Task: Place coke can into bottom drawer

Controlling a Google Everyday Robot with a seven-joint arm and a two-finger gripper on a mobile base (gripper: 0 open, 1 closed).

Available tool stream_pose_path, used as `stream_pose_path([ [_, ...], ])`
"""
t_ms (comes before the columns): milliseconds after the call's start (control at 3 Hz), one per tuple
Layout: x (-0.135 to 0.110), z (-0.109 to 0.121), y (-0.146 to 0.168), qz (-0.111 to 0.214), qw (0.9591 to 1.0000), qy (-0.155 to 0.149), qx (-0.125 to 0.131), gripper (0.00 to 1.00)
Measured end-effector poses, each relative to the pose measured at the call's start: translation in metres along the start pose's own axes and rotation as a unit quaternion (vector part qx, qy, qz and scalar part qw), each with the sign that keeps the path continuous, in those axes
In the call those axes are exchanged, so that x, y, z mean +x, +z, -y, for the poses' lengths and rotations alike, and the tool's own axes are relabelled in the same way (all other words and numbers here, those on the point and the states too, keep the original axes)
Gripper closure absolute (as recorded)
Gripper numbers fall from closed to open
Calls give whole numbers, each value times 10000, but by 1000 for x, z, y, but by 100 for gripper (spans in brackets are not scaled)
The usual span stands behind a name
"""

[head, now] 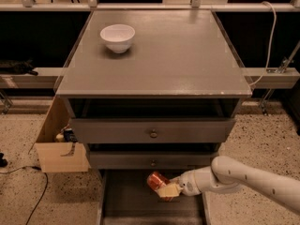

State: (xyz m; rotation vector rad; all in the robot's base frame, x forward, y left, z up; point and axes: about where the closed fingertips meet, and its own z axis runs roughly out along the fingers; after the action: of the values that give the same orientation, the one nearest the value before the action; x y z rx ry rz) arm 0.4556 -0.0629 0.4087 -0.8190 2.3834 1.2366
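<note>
Your gripper (164,187) is low in the view, over the open bottom drawer (131,203) and just in front of the middle drawer (122,160). Its fingers (168,190) are clamped on the can (156,179). One pale finger lies across the can's lower right side; the other is hidden behind it. The can is tilted, its upper end leaning up and to the left, and it sits over the back of the drawer's floor, a little right of the middle. You cannot tell from this view whether it touches the floor. The white arm (253,179) reaches in from the lower right, crossing above the drawer's right wall.

The bottom drawer is pulled out toward you, a shallow grey tray with a dark flat floor and low side walls. Above it, the middle drawer and the top drawer (112,131) show flat grey fronts, each with a round knob (153,134) at its centre.

On the bench (178,55) a white bowl (117,37) stands upright near the back left corner, well apart from the can. Left of the bench a cardboard box (61,157) sits on the speckled floor, with small things inside too small to tell. A dark cable (36,198) trails across the floor near it.
</note>
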Motion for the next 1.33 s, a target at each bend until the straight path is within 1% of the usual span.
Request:
stream_pose_path([
  [333, -5, -15, 5, 489, 9962, -707, -160, 100],
  [667, -5, -15, 5, 489, 9962, -707, -160, 100],
  [1000, -8, -10, 32, 1078, 9918, -623, -294, 100],
  [1333, -6, -12, 59, 1959, 9778, -639, -375, 100],
])
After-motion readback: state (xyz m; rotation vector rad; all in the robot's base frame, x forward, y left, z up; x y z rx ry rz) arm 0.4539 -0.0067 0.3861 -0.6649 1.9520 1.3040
